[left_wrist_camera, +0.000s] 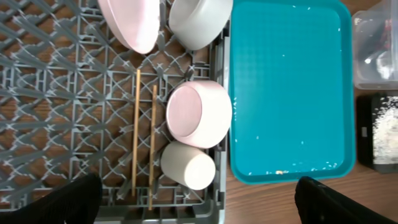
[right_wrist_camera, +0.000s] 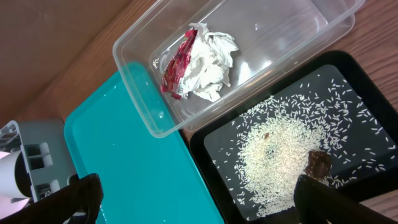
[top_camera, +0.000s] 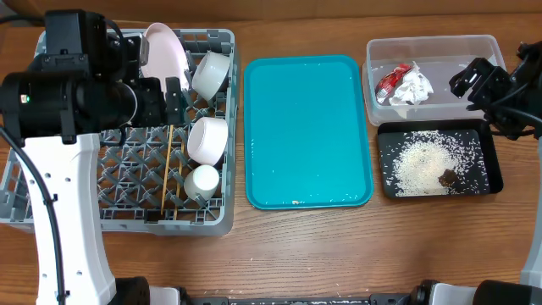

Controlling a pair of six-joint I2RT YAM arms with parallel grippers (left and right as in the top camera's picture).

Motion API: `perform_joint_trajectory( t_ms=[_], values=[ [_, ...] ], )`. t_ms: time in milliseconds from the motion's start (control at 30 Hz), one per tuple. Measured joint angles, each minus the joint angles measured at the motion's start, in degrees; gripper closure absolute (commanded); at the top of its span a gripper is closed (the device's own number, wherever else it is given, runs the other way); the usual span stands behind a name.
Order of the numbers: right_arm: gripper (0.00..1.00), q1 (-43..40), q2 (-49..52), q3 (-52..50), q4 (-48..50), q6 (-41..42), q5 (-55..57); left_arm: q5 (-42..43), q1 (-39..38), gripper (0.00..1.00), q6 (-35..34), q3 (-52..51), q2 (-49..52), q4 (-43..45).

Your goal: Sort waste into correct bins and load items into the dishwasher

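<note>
The big grey dish rack sits by the left edge of the table. Inside it, the pale pink plate stands tipped up at the far side. Two white bowls lie on their sides along the rack's right wall, and the small white cup lies just past them, nearer the front edge. The two chopsticks lie flat side by side, just left of the nearer bowl and the cup. The teal tray lies in the middle of the table. The clear tub is in the far right corner, and the red-and-white wrapper is inside it. The black tray sits just in front of the tub by the right edge, and it holds the rice and the brown lump. The left gripper hangs over the rack with its fingers wide apart, and it has nothing in it. The right gripper hangs over the tub and black tray, also spread wide with nothing in it.
</note>
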Motion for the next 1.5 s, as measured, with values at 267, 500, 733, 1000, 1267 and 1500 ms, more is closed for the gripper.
perform_joint_trajectory(
  t_ms=[267, 500, 733, 1000, 1267, 1500],
  values=[
    [0.00, 0.0, 0.0, 0.0, 0.0, 0.0, 0.0, 1.0, 0.0, 0.00, -0.4, 0.0, 0.2, 0.0],
    [0.00, 0.2, -0.1, 0.0, 0.0, 0.0, 0.0, 1.0, 0.0, 0.00, -0.4, 0.0, 0.2, 0.0],
    [0.00, 6.6, -7.6, -3.1, 10.5, -2.2, 3.3, 1.1, 0.0, 0.00, -0.4, 0.0, 0.2, 0.0],
    [0.00, 17.8, -29.6, -24.3, 35.9, -9.3, 5.2, 1.4, 0.0, 0.00, -0.4, 0.0, 0.2, 0.0],
    [0.00, 18.8, -50.3, -53.4, 54.3, -8.5, 6.2, 1.4, 0.0, 0.00, -0.4, 0.0, 0.2, 0.0],
    [0.00, 18.8, -67.3, -76.7, 67.2, -4.7, 7.5, 1.4, 0.0, 0.00, -0.4, 0.0, 0.2, 0.0]
  ],
)
